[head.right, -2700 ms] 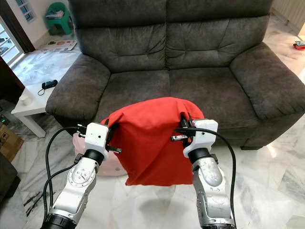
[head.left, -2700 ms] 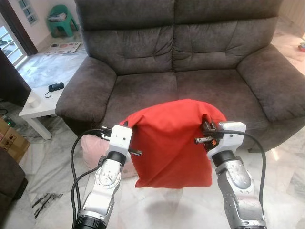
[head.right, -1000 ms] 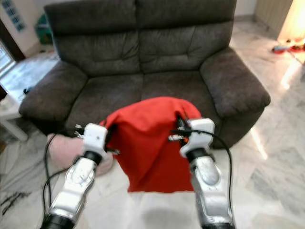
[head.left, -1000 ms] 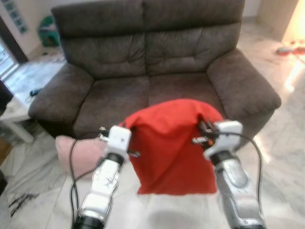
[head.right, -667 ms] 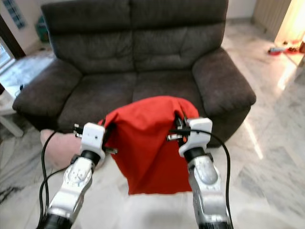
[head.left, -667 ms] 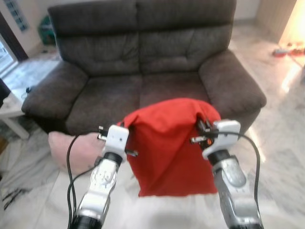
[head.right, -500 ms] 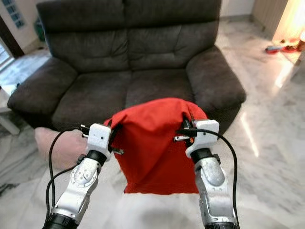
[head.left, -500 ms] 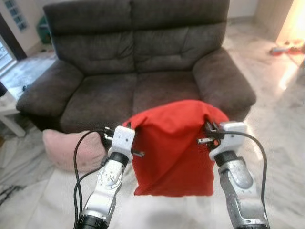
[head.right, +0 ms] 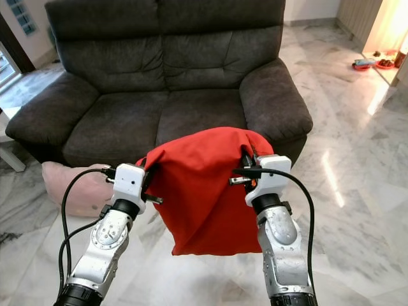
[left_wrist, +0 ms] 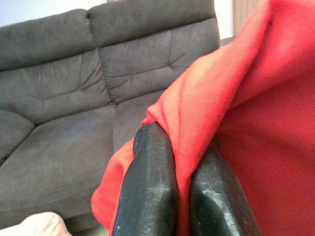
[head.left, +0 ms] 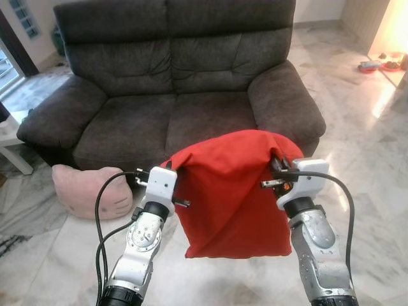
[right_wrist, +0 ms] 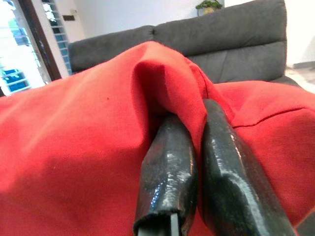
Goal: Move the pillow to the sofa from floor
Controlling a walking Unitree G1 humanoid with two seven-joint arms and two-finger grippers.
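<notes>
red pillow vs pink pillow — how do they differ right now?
The red pillow hangs in the air before the sofa, pinched at its upper corners by the left gripper and the right gripper; the pink pillow lies untouched on the floor by the sofa's front corner. The red one is plain, flat and draped; the pink one is plump, with a cat face. Both are soft, and neither is on the sofa.

My arms are silver metal, rounded and jointed, each capped by a white boxy wrist housing. Black cables loop from both housings back along the forearms. My left pincer (left_wrist: 179,196) and right pincer (right_wrist: 197,162) each have two long, glossy black fingers.
</notes>
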